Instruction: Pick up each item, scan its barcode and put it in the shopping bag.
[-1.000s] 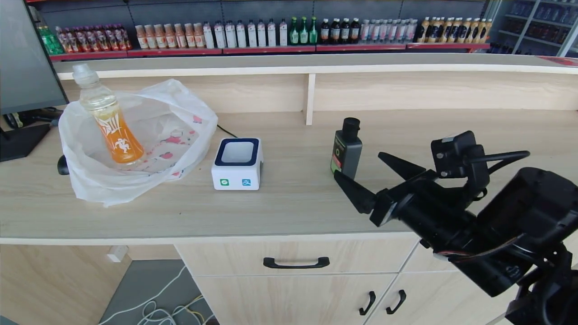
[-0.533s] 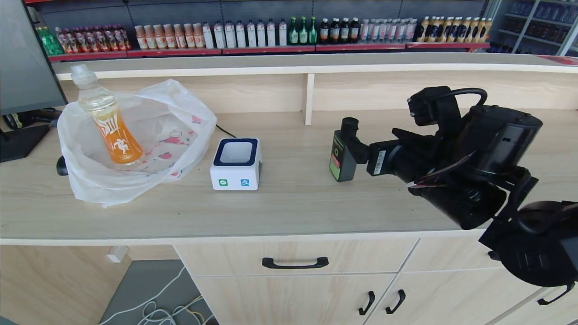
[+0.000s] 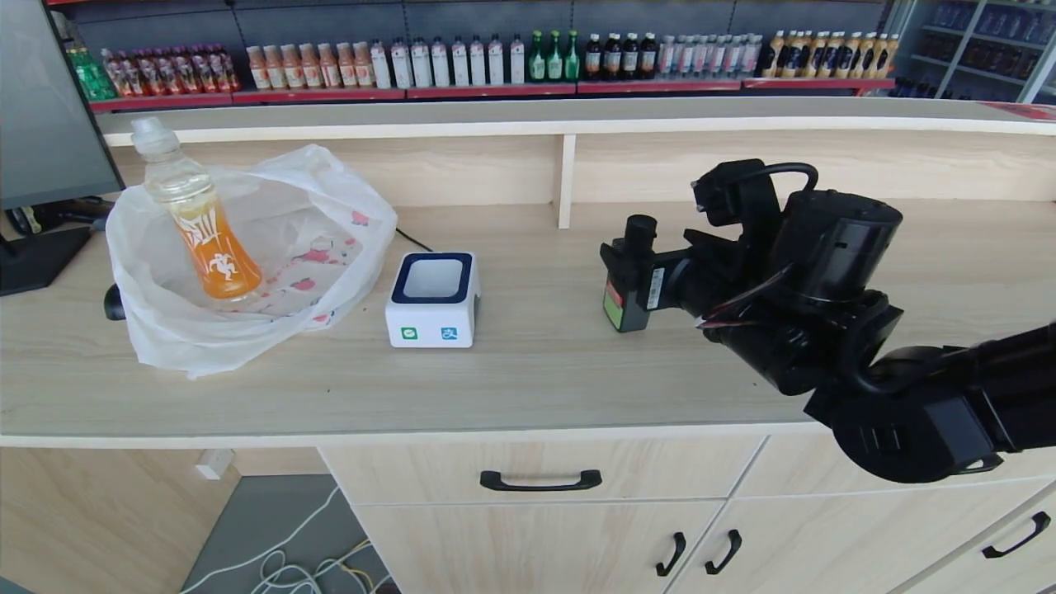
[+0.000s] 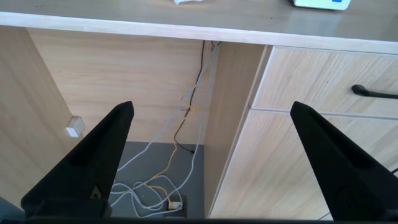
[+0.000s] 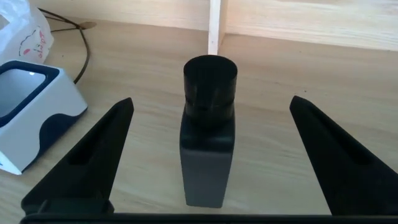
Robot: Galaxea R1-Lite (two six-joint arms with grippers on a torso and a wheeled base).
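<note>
A dark grey bottle (image 3: 627, 289) with a black cap stands upright on the wooden counter (image 3: 536, 371), right of the white scanner (image 3: 433, 299). My right gripper (image 3: 634, 268) is open, with one finger on each side of the bottle. In the right wrist view the bottle (image 5: 209, 155) stands midway between the spread fingers of the right gripper (image 5: 211, 102), apart from both, and the scanner (image 5: 25, 118) is off to one side. The white shopping bag (image 3: 330, 247) lies open at the left with an orange drink bottle (image 3: 202, 223) upright in it. My left gripper (image 4: 211, 106) hangs open in front of the counter, facing the cabinet.
A raised ledge with a thin divider (image 3: 565, 181) backs the counter. A dark monitor (image 3: 49, 99) stands at the far left. The scanner's cable (image 3: 412, 241) runs behind it. Shelves of bottles (image 3: 495, 62) line the back wall. Drawers (image 3: 540, 480) sit under the counter.
My right arm has moved forward to the dark bottle, so its open fingers now stand on either side of it. The bag and scanner are unchanged.
</note>
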